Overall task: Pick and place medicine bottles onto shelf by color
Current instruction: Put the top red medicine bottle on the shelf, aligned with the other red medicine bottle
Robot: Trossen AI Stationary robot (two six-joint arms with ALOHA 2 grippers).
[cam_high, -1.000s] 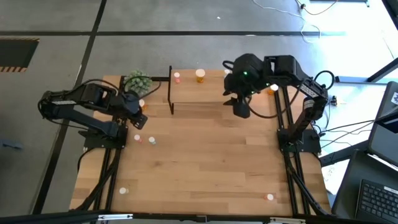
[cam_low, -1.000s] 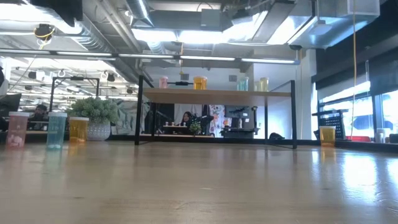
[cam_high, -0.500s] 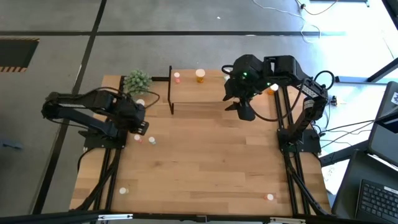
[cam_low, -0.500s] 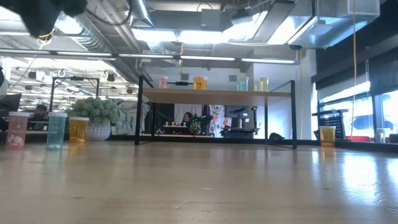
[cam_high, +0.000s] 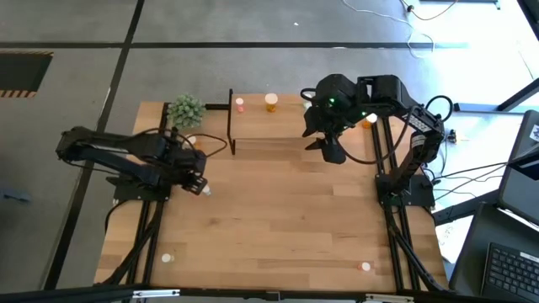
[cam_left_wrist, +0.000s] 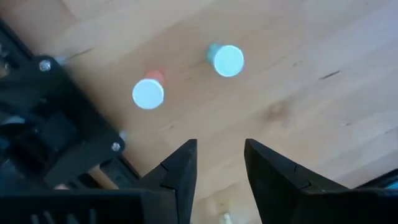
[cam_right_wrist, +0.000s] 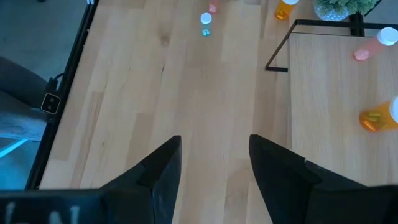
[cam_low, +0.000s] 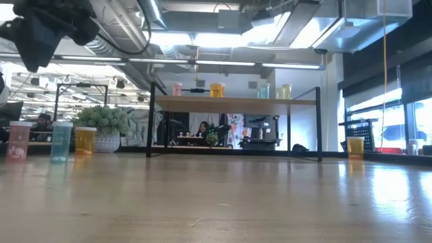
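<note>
Left wrist view: left gripper [cam_left_wrist: 216,163] is hovering above the table [cam_left_wrist: 323,124] with its two fingers parted and nothing between them; pink bottle [cam_left_wrist: 148,93] and green bottle [cam_left_wrist: 226,60] are standing upright just ahead, near each other but apart.
Left arm in high view: left gripper [cam_high: 193,174] is hanging over the table's left side, just beside these two bottles, whose caps are barely showing at its edge.
Right arm: right gripper [cam_high: 331,150] is waiting above the front edge of the shelf [cam_high: 278,126], its fingers parted and carrying nothing.
Shelf contents: a pink bottle on the shelf [cam_high: 240,104] and an orange bottle on the shelf [cam_high: 271,103] are sitting on the board; the low view is also showing two paler bottles toward its other end.
Other bottles: orange bottle by the plant [cam_right_wrist: 285,9] is standing on the table near the plant [cam_high: 186,110]; two more are lying far off near the table's front edge.
Handling, judged: each bottle is looking small, light and rigid, with a smooth round wall likely to slip or tip under an off-centre pinch.
Hold, judged: closing across the body just under the cap, from straight above, is seeming safest; the neighbour is standing close enough to be knocked.
</note>
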